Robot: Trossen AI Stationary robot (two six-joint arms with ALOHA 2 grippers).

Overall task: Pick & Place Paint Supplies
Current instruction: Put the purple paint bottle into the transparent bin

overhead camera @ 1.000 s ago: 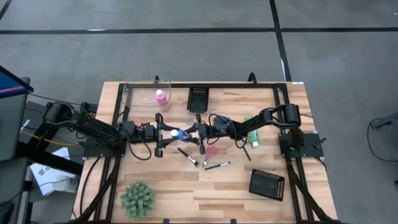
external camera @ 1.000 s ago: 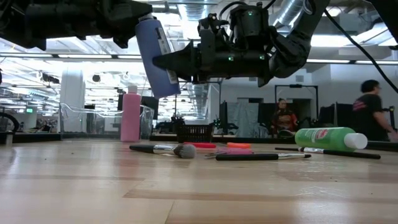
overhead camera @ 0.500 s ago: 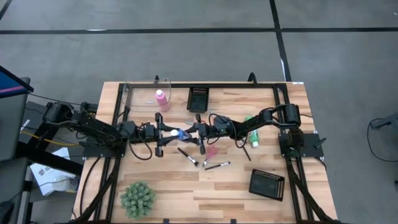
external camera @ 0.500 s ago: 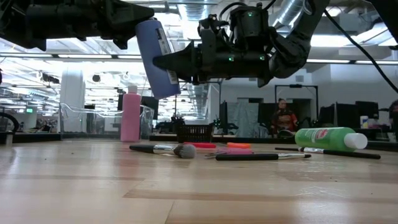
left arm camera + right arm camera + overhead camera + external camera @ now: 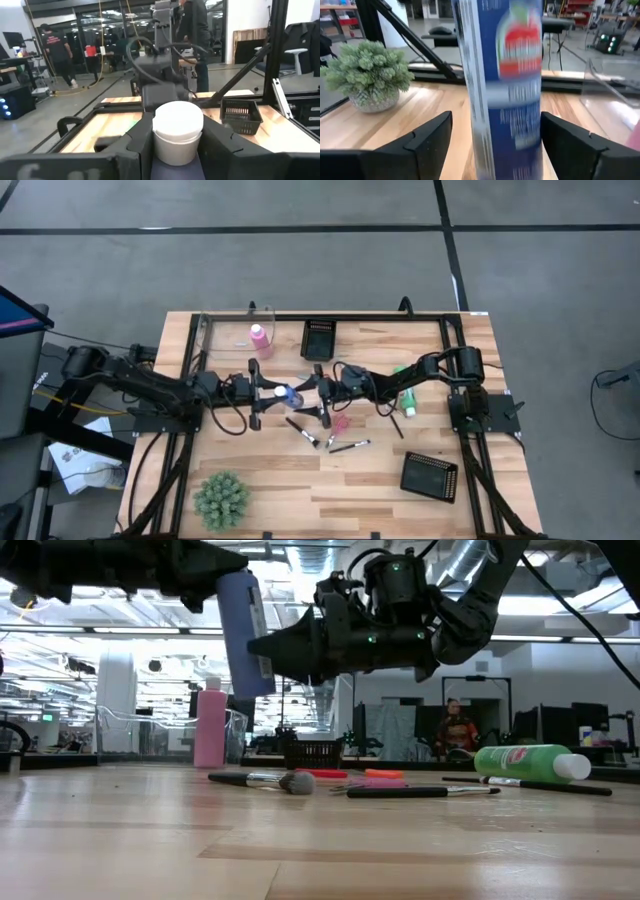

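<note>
Above the table's middle hangs the blue bottle with its white cap, and my left gripper is shut on it. My right gripper faces it from the right, open. Its fingers stand on either side of the bottle's body, with a gap showing. The pink bottle stands on its base at the far left. On its side at the right lies the green bottle. Brushes and scissors lie flat in the middle. My left gripper pinches the blue bottle's top, just under the white cap, between its two fingers. The fingers come level from the table's left. The bottle hangs nearly upright below them, cap up, its base well clear of the table.
One black mesh tray sits at the far middle, and a second one at the near right. A spiky green plant stands at the near left. A clear container is by the pink bottle.
My right gripper has opened and let go of the blue bottle. My left gripper has kept the bottle and risen slightly. The bottle's lower end has swung toward the table's left, so it now hangs more upright.
</note>
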